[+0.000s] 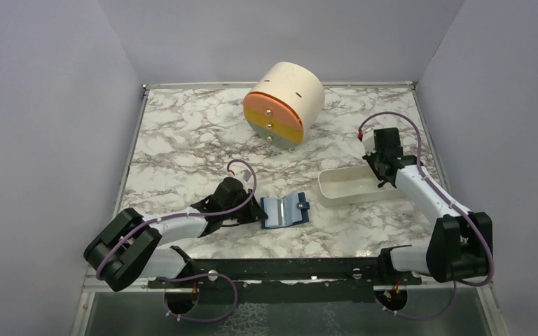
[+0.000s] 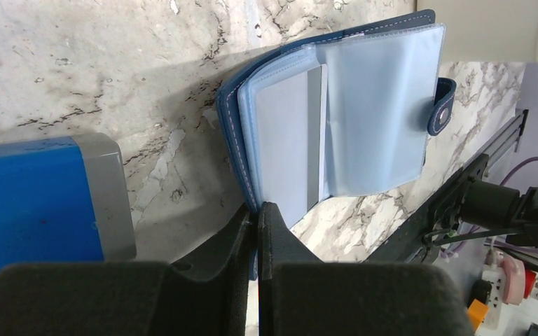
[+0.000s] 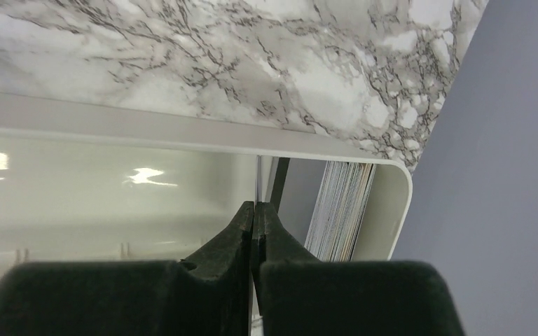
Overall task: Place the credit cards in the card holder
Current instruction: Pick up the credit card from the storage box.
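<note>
The right hand [image 3: 254, 210] was pinched shut on one credit card [image 3: 258, 178], seen edge-on, beside the stack [image 3: 340, 206] leaning at the end of the white tray [image 3: 391, 210]. A straight lift would likely avoid dragging its neighbours. The left hand [image 2: 257, 210] was clamped on the card holder [image 2: 378, 112], which lay open on the tabletop [image 2: 77, 70].

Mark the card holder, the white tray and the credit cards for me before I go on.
card holder [image 2: 378, 119]: left wrist view, on its clear right-hand sleeve.
white tray [image 1: 356, 199]: top view, on its near wall.
credit cards [image 3: 340, 210]: right wrist view, on the stack standing on edge at the tray's end.
</note>
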